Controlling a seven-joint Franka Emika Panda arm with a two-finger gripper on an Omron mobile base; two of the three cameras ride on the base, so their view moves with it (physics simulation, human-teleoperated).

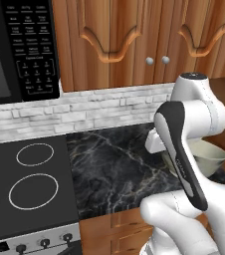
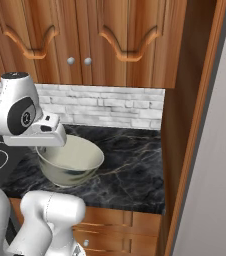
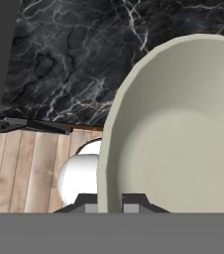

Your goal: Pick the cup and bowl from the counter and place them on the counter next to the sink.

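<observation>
The pincer (image 3: 110, 201) is closed on the rim of the bowl (image 3: 183, 144): in the hand view its two dark finger tips sit on either side of the cream-white wall, one inside and one outside, with the rim pinched between them. The bowl's smooth plain inside spreads across the right part of that view.

From the right base view the bowl (image 2: 72, 162) hangs under the white hand, its far-left rim hidden beneath the hand. Whether its base touches the black marble tabletop (image 2: 130, 170) or is slightly lifted I cannot tell; it looks tilted a little. It sits over the stretch of tabletop between the stovetop and the tall wooden side panel (image 2: 185, 125), nearer the front edge than the white brick backsplash (image 2: 110, 107).

In the left base view the arm covers most of the bowl (image 1: 211, 157), leaving only its right part visible past the forearm. The black stovetop (image 1: 30, 184) with white rings lies to the left, touching the tabletop (image 1: 119, 169) edge to edge. Above it hangs a black microwave (image 1: 20, 47) with a keypad, and wooden upper cabinets (image 1: 134, 40) with round silver knobs run along the wall.
</observation>
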